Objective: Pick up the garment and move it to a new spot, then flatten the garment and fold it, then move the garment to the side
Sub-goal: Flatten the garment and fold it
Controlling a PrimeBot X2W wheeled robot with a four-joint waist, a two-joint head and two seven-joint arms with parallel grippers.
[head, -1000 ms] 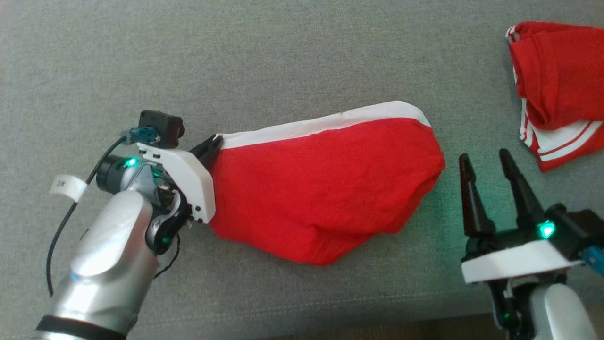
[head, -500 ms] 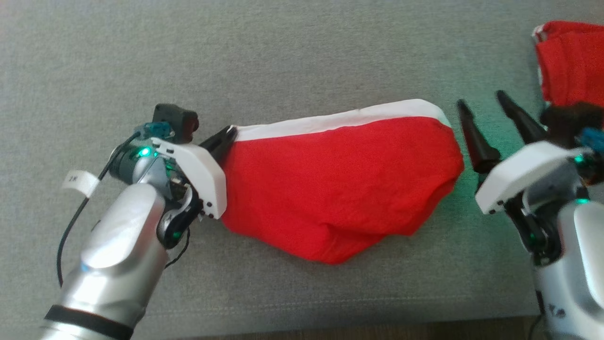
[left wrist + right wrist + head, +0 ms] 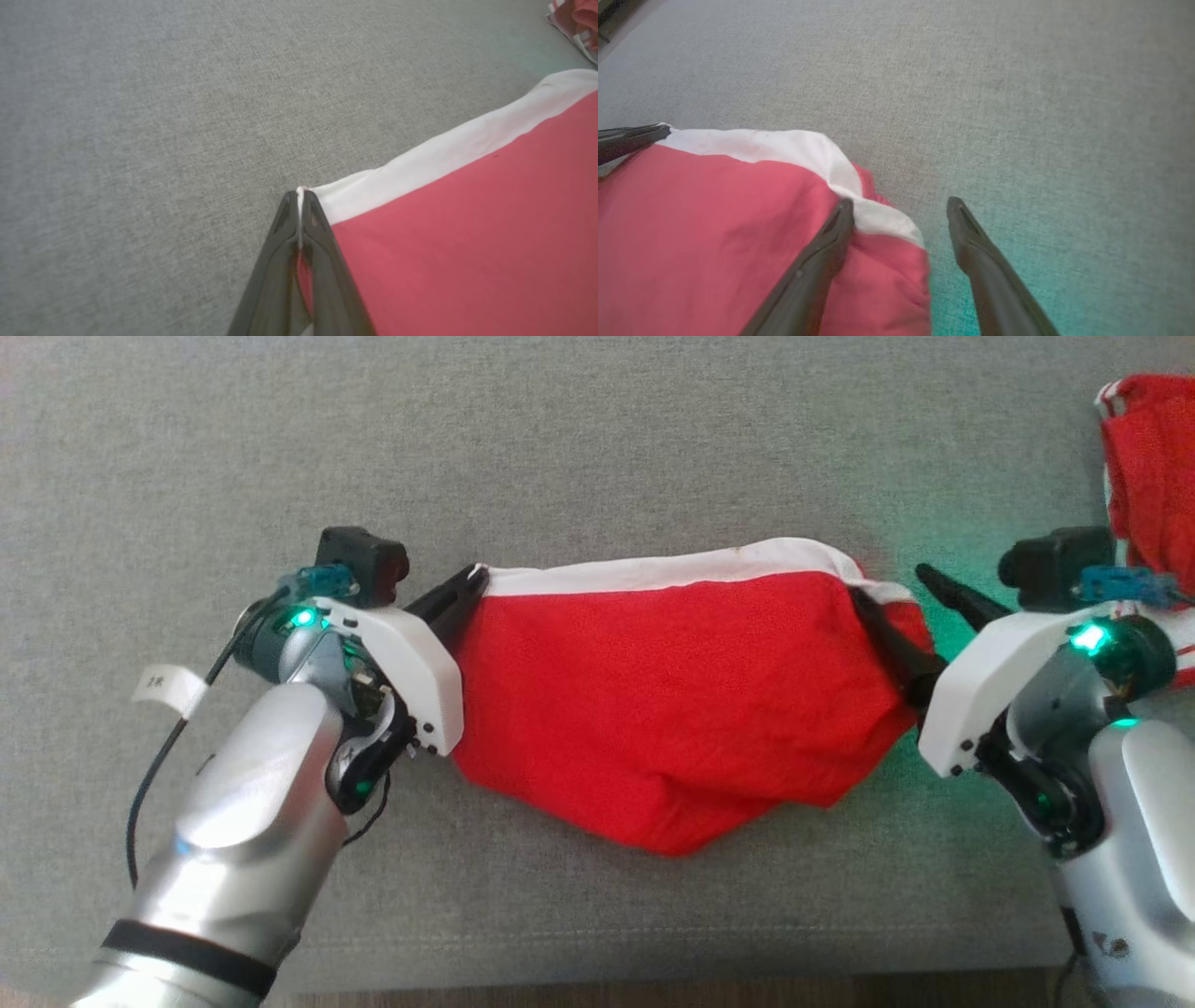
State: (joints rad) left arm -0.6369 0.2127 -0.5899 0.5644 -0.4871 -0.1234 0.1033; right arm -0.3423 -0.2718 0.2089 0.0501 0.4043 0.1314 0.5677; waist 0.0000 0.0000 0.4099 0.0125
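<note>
The garment (image 3: 672,700) is red with a white band along its far edge, lying spread on the grey surface. My left gripper (image 3: 471,583) is shut on its left white corner; the left wrist view shows the white hem (image 3: 299,205) pinched between the tips. My right gripper (image 3: 892,588) is open at the garment's right end: one finger (image 3: 831,238) lies on the red cloth (image 3: 714,224) near the white band, the other finger (image 3: 971,238) is off it, over bare surface. The cloth's right corner sits between them.
A second red cloth with white stripes (image 3: 1148,476) lies bunched at the far right, behind my right wrist. The grey fabric surface (image 3: 597,429) stretches wide behind the garment. Its front edge (image 3: 597,980) runs along the bottom of the head view.
My right gripper has swung down and left from beside the garment onto its right end, still open. The head view has shifted. The left gripper keeps its hold on the corner.
</note>
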